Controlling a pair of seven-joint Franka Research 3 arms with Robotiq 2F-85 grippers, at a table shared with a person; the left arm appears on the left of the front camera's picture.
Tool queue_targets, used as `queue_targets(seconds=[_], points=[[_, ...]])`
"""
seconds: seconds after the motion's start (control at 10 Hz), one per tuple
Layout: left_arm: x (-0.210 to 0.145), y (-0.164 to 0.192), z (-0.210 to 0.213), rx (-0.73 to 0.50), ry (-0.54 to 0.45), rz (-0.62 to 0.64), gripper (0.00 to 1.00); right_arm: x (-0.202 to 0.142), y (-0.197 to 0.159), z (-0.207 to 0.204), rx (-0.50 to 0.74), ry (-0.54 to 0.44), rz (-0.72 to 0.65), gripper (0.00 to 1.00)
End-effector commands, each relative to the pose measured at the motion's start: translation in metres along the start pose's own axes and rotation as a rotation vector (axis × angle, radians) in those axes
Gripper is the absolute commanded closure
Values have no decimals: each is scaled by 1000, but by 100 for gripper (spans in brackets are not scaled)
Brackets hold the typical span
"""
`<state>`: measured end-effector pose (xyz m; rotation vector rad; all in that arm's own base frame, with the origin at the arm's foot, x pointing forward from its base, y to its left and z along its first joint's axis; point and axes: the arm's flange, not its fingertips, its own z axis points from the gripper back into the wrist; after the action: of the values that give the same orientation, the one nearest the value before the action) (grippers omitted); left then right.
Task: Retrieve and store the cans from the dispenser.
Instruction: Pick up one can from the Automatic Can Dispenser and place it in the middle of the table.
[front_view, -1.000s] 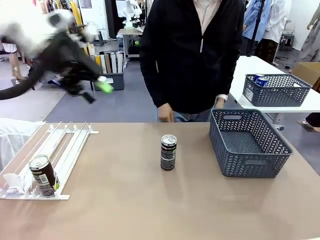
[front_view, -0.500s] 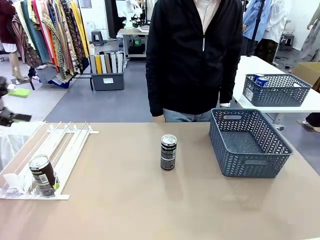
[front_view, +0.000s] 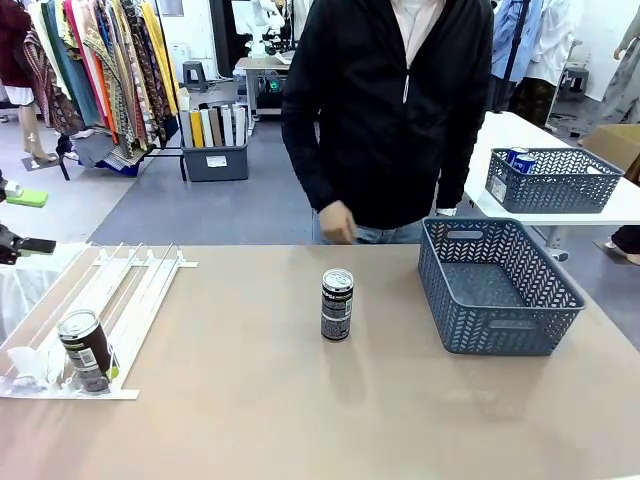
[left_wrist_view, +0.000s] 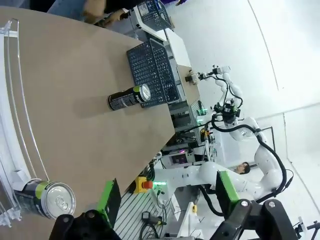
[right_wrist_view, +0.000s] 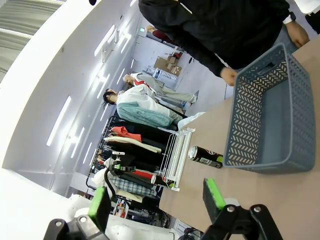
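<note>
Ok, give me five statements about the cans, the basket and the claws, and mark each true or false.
1. A dark can stands upright mid-table. True.
2. The basket holds two cans. False: it is empty.
3. A second can sits at the near end of the dispenser. True.
4. The left claw is shut on a can. False: it is open and holds nothing.
5. The person's hand grips the dark can. False: it is apart from it, near the table's far edge.

The left gripper (left_wrist_view: 167, 193) and right gripper (right_wrist_view: 156, 196) are black, two-fingered, with bright green pads (left_wrist_view: 108, 196).
</note>
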<state>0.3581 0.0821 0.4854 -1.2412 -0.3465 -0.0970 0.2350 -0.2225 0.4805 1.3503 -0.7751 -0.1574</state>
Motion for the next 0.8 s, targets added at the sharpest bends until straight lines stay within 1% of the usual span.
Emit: queue_targets(seconds=[0.0,0.5,0.6,0.7], points=[[1,-4,2,-12,-20,7,0,3,3,-2,22,-20,11,0],[1,-4,2,-12,-20,7,0,3,3,-2,22,-20,11,0],[0,-1,1,6,-4,-2,0,3,3,-2,22,-20,11,0],[-3,-13,-14,282,160,-18,0,3,3,-2,22,-20,11,0]])
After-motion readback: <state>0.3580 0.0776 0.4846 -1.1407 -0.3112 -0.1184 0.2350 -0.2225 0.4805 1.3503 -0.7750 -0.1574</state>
